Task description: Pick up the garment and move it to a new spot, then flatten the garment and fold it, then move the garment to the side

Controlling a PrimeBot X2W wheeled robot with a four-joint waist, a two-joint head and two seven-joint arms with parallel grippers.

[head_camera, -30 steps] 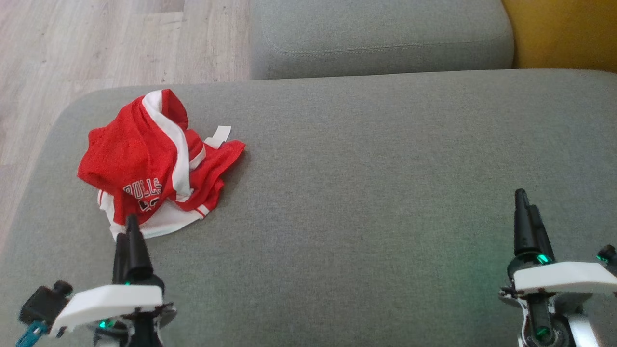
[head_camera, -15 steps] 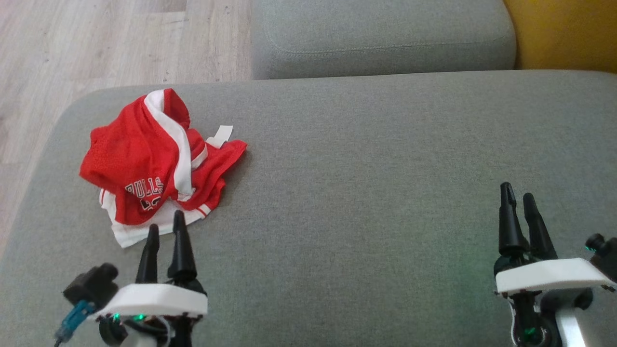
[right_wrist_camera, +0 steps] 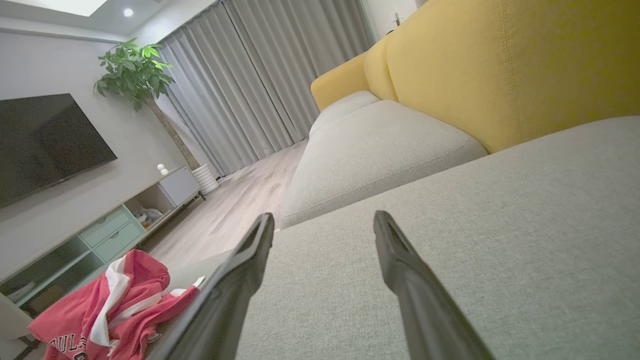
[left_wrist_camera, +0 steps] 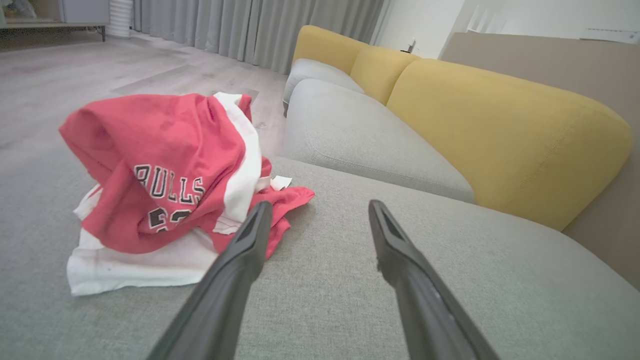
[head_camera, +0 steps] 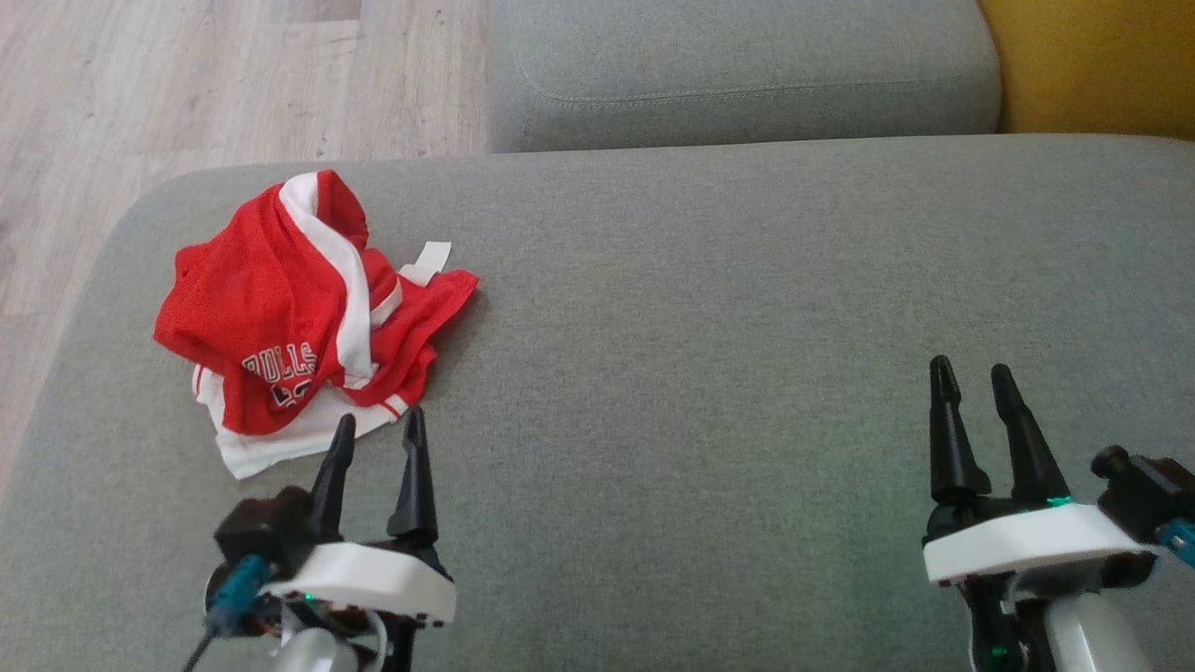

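The garment (head_camera: 289, 317) is a crumpled red and white jersey with "BULLS" lettering, lying in a heap at the left of the grey sofa seat (head_camera: 709, 308). My left gripper (head_camera: 378, 431) hovers just in front of its near right edge, open, nothing between the fingers. In the left wrist view the garment (left_wrist_camera: 165, 180) lies ahead and to the left of the left gripper (left_wrist_camera: 317, 207). My right gripper (head_camera: 971, 378) stands open far to the right over bare cushion. The right wrist view shows the garment (right_wrist_camera: 110, 310) at the lower left, beyond the right gripper (right_wrist_camera: 322, 220).
A second grey cushion (head_camera: 738, 65) adjoins the seat at the back. Yellow backrests (left_wrist_camera: 505, 130) run along the right. Wooden floor (head_camera: 187, 84) lies past the seat's left edge. A TV (right_wrist_camera: 45, 140), a low cabinet (right_wrist_camera: 100, 230) and a plant (right_wrist_camera: 135, 75) stand across the room.
My left gripper moved right and turned so both fingers show spread, now by the garment's near right edge. The right gripper shifted slightly left and turned likewise. The garment has not moved.
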